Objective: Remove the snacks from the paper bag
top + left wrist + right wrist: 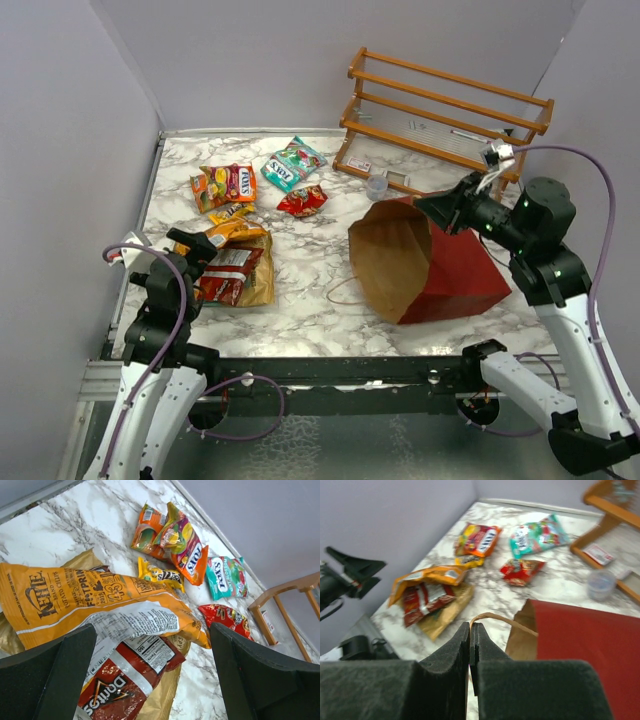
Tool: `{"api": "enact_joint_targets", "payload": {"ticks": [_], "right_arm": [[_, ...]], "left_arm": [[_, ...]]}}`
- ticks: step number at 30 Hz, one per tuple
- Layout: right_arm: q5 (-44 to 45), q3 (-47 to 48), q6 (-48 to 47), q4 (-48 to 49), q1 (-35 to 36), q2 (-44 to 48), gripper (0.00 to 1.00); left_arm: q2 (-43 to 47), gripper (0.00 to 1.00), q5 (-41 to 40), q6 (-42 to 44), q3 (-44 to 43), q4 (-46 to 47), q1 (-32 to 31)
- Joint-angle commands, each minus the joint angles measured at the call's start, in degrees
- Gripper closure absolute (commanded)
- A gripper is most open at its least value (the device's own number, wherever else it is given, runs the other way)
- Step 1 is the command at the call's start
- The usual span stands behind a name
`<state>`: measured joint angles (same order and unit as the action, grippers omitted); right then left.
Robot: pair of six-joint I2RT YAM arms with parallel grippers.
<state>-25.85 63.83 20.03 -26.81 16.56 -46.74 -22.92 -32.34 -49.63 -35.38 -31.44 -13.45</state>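
Observation:
The red paper bag [460, 275] lies on its side at the right, its brown mouth facing left. My right gripper [442, 208] is at the bag's upper rim, shut on a thin string handle [496, 617]; the bag's red side [585, 640] shows beside it. Snacks lie on the table at the left: an orange Kettle packet [75, 597], a red Doritos packet [117, 682] on a tan pouch [264, 287], a teal packet [294, 164], a small red packet [302, 201] and orange packets [224, 185]. My left gripper [151, 630] is open and empty above the Doritos packet.
An orange wooden rack [445, 110] stands at the back right with a small clear cup [377, 185] in front of it. The bag's other string handle [345, 291] lies on the marble table. Grey walls close in the left, back and right.

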Motion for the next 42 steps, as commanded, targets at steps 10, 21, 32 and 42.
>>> {"api": "enact_joint_targets", "payload": {"ticks": [10, 21, 32, 42], "right_arm": [[3.7, 12.91, -3.67, -4.72, 0.32, -2.42, 0.94], [37.59, -2.91, -7.81, -4.01, 0.32, -1.48, 0.9], [14.47, 2.29, -8.81, -3.25, 0.32, -1.54, 0.72], [7.35, 9.06, -5.45, -15.1, 0.32, -8.4, 0.16]], "left_arm": [[1.57, 0.01, 3.6, 6.61, -1.61, 2.89, 0.27], [1.36, 0.01, 6.48, 9.79, -3.3, 2.62, 0.26], [-3.73, 0.01, 24.12, 12.28, -4.67, 10.42, 0.25], [-17.25, 0.02, 48.04, 9.77, -7.86, 15.51, 0.25]]}}
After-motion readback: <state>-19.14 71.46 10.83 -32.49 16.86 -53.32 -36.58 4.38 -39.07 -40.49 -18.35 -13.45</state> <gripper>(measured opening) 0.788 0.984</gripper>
